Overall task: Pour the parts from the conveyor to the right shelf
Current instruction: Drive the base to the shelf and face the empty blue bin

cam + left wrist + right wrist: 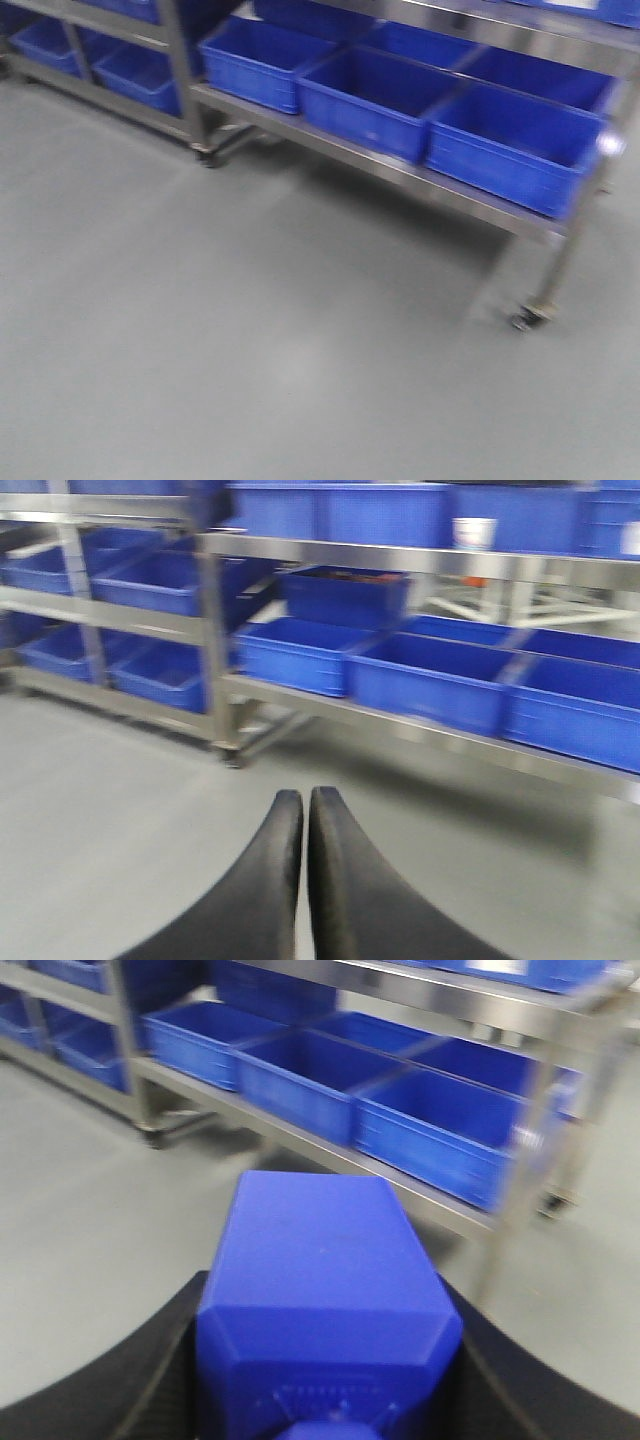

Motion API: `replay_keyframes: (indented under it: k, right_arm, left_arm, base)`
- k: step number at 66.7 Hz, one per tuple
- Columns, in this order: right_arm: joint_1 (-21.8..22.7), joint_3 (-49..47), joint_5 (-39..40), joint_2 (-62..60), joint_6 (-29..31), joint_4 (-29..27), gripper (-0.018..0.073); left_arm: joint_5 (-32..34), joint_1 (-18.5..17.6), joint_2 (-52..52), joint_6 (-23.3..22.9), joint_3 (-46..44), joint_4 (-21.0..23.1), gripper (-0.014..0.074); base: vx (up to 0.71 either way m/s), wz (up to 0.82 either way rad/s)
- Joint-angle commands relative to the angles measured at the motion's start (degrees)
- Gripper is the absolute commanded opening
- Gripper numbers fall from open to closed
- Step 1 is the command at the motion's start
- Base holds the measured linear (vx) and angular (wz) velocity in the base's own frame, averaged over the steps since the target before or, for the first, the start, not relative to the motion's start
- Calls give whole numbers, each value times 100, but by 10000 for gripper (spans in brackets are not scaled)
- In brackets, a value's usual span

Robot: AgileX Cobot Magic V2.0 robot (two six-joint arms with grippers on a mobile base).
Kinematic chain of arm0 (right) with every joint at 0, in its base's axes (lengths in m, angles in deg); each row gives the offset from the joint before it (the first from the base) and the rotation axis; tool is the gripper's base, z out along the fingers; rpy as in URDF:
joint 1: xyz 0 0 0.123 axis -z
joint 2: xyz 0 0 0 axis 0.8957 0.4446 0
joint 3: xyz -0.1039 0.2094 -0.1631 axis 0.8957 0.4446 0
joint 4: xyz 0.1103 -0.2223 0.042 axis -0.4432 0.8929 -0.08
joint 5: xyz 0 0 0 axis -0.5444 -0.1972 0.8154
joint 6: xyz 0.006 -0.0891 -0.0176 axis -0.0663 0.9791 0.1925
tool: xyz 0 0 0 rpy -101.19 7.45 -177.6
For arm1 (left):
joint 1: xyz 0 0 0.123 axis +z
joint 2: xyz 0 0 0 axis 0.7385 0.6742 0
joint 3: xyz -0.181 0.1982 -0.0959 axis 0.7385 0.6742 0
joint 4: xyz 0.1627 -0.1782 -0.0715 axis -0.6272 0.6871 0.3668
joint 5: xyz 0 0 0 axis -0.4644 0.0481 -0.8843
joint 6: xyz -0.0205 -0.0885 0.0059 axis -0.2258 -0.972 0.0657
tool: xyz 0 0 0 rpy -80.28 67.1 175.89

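Blue part (320, 1250), pinched in robot's right hand (328, 1340), faces the right shelf (350, 150) w/ its blue bins (515, 150), left hand (305, 810) pressed together & empty; pickup apparently done, pour not yet, conveyor out of view.

The floor (250, 380) is plain pale grey across the lower front view. The shelf (400, 175) along the top of that frame is silvery steel, its bins (370, 100) a deep, even blue. At lower centre of the left wrist view the left gripper (305, 796) is matte black; a white label (474, 532) marks a blue bin at upper right. In the right wrist view a bright-blue block (325, 1270) fills the lower centre, flanked by the black right gripper (325, 1360).
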Motion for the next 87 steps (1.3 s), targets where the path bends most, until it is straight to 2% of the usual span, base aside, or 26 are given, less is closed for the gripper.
replay_keyframes:
  k: [1, 37, 87]
  right_arm:
    - [10, -146, 450, 99, 51, -8, -5]
    - [10, -146, 456, 99, 51, 16, -5]
    - [10, -146, 456, 99, 51, 16, -5]
  left_arm:
    - [454, -42, 102, -49, -112, 45, -6]
    - [454, -42, 102, -49, -112, 45, -6]
    - [454, -42, 102, -49, -112, 45, -6]
  base:
    - [59, 88]
    - [62, 72]
    - [68, 41]
